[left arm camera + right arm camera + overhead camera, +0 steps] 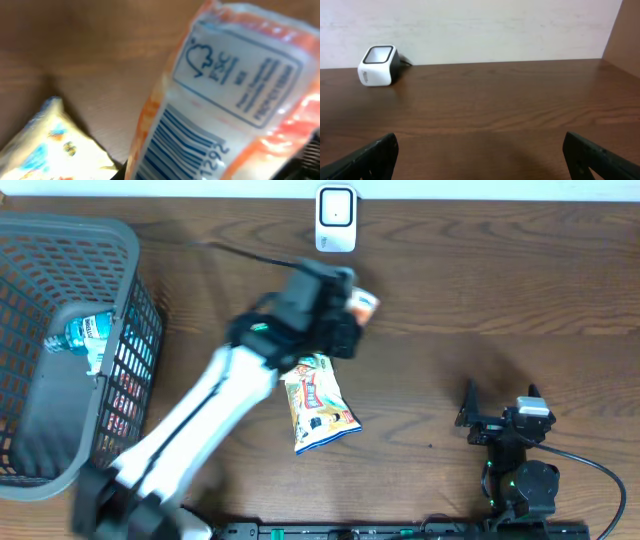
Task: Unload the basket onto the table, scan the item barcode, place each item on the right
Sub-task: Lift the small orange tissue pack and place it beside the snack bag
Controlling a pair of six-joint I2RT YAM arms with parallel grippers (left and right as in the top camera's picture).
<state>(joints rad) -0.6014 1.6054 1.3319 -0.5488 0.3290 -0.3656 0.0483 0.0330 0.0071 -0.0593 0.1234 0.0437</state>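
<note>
My left gripper (348, 318) is shut on an orange and white packet (363, 303), held in the air just in front of the white scanner (336, 220) at the table's back edge. The left wrist view is filled by the packet (235, 85), with its blue barcode (182, 145) facing the camera; my own fingers are hidden there. Near the front right of the table my right gripper (500, 408) stands open with nothing in it. In the right wrist view its fingertips (372, 159) sit wide apart over bare wood, and the scanner (378, 65) stands far left.
A yellow snack bag (318, 405) lies flat on the table below the left gripper and shows again as the yellow snack bag (50, 145). A grey mesh basket (132, 260) at the far left holds a blue bottle (85, 332). The left gripper's cable (250, 255) runs left.
</note>
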